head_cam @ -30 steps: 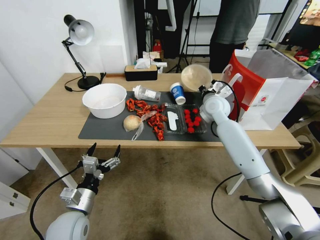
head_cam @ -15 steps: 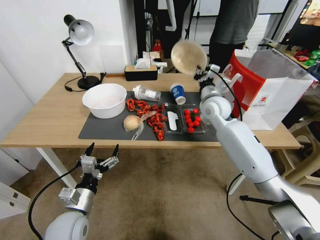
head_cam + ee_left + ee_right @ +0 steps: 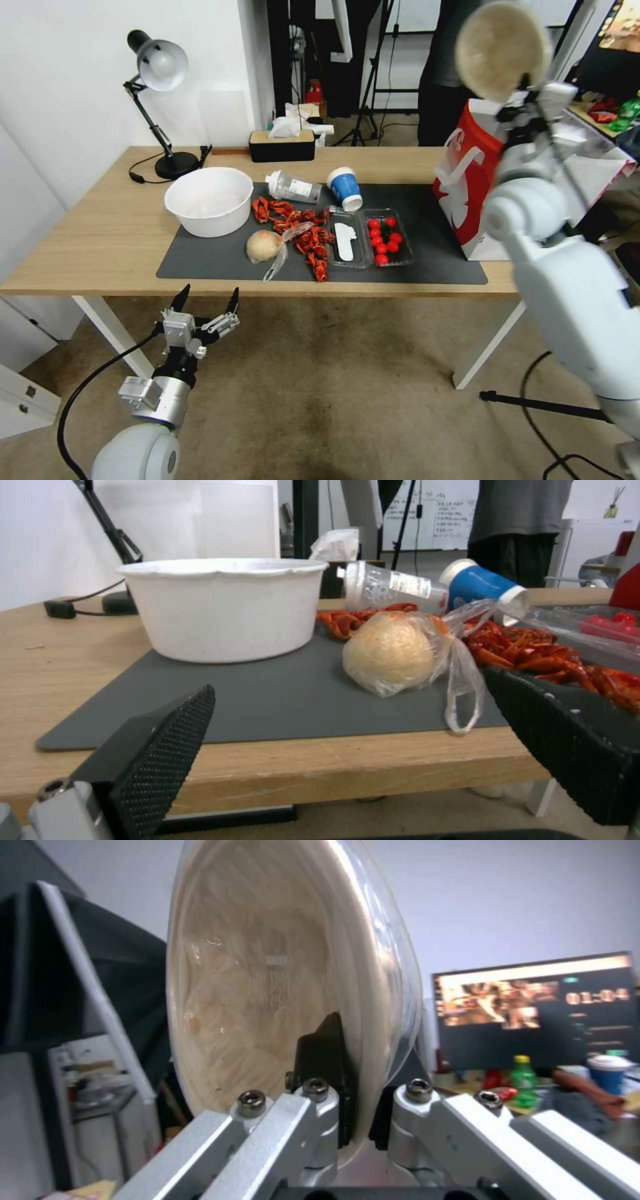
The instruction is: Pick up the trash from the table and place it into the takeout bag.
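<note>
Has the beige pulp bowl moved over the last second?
Yes. The right claw has carried the beige pulp bowl up and rightward, from beside the blue-and-white paper cup to above the takeout bag.

An office or lab — a desk lamp point(image 3: 157, 67), tripod stands point(image 3: 365, 93) and a lit monitor point(image 3: 533, 1007) ring the table point(image 3: 100, 233).
</note>
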